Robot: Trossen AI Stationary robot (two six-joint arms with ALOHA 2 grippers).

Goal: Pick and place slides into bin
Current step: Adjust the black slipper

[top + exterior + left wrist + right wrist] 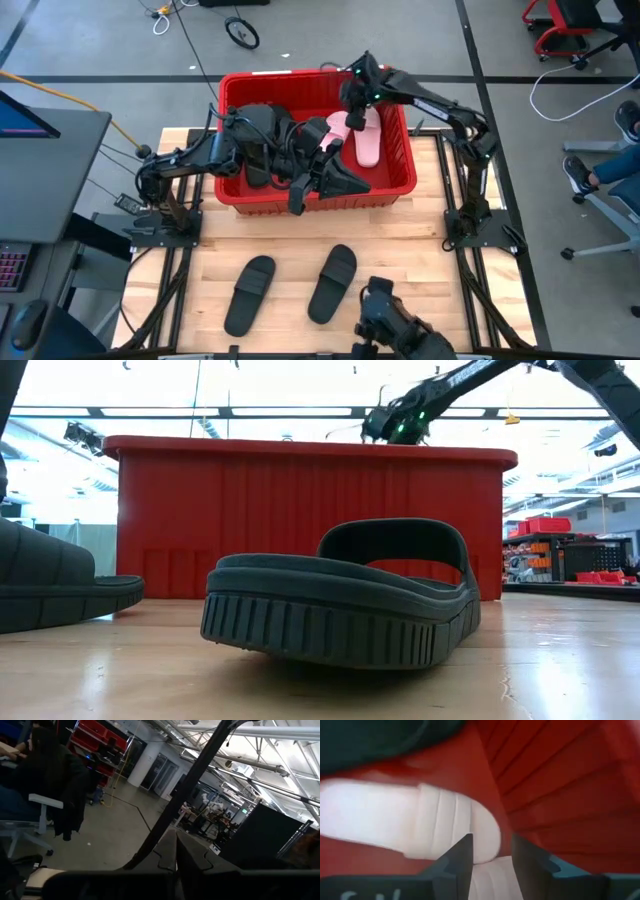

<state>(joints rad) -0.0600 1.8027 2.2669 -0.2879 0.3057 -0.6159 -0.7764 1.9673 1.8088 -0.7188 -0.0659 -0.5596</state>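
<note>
The red bin [318,192] stands at the table's far middle. In it lie two pale pink slides [368,138] at the right and black slides [262,140] at the left and near side [348,181]. My right gripper [352,108] is open, low over the pink slides [445,820]. My left gripper [297,200] is shut and empty over the bin's near wall; in its wrist view the fingers [176,852] point out into the room. Two more black slides [250,293] [333,283] lie sole-down on the near table. My right gripper points down into the bin with its fingers [462,857] apart over one end of a pink slide [490,872]. I cannot tell whether they touch it.
The bin's rim [310,450] stands high behind the near black slide [340,600]. Bare wood lies to the left and right of the two slides on the table. A dark device [395,325] sits at the table's near edge. Chairs and a seated person are beyond the table.
</note>
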